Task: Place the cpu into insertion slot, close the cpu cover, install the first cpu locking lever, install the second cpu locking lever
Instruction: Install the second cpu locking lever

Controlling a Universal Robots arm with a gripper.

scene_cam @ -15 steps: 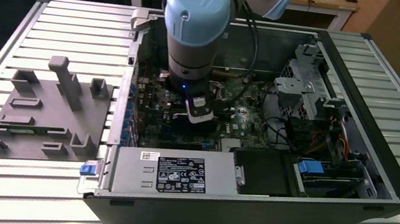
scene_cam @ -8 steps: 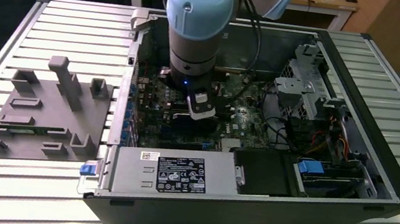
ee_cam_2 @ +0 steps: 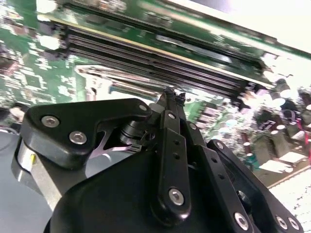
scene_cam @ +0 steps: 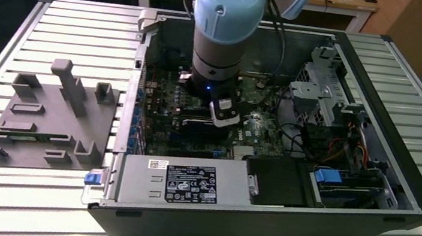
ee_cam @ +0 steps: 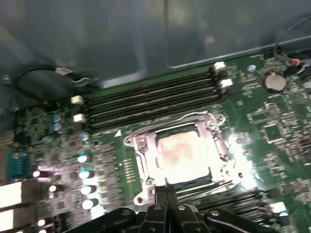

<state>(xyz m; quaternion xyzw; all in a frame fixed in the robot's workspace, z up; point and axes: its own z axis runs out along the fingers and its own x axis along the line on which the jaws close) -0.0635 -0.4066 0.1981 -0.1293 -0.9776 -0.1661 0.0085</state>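
Your claw (ee_cam: 166,190) sits low inside the open computer case (scene_cam: 397,177), and its fingers (ee_cam_2: 171,99) are pinched together to a narrow tip with nothing between them. In both wrist views that tip hovers just at the edge of the insertion slot (ee_cam: 177,153) on the green motherboard (ee_cam: 272,126). You can see the cpu (ee_cam: 182,154) lying flat in the slot, its pale metal top showing through the square window of the cpu cover (ee_cam: 146,145), which lies down over it. Long black memory slots (ee_cam: 150,97) run along the far side of the socket from the claw. In the exterior view the arm (scene_cam: 222,29) stands straight down over the board, with the grey power supply box (scene_cam: 183,181) nearer the camera.
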